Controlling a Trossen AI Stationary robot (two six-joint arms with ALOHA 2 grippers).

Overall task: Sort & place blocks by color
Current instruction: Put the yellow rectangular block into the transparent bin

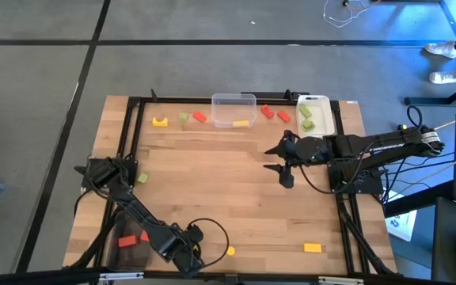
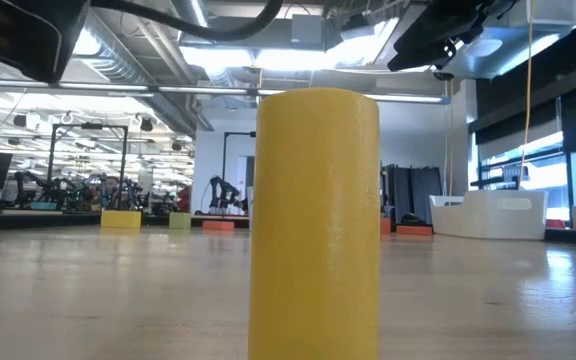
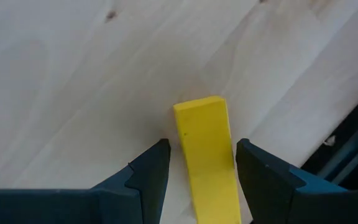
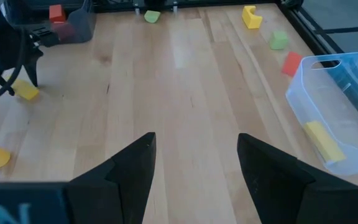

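A yellow bar block (image 3: 205, 155) lies flat on the wooden table near its near edge. My left gripper (image 3: 201, 149) points down over it, open, with one finger on each side and a narrow gap to each. In the high view this gripper (image 1: 187, 253) hides the bar; the right wrist view shows the bar (image 4: 25, 90) under it. A yellow cylinder (image 1: 229, 251) stands upright just to the right and fills the low view (image 2: 313, 220). My right gripper (image 1: 285, 168) hangs open above the table's right half, with nothing between its fingers (image 4: 194, 149).
A clear container (image 1: 233, 109) at the far edge holds a yellow bar (image 1: 241, 123); another (image 1: 315, 115) holds green blocks; one at the near left (image 1: 131, 237) holds red. Loose: yellow arch (image 1: 160, 121), green (image 1: 184, 118), reds (image 1: 200, 117) (image 1: 267, 112), yellow bar (image 1: 313, 248).
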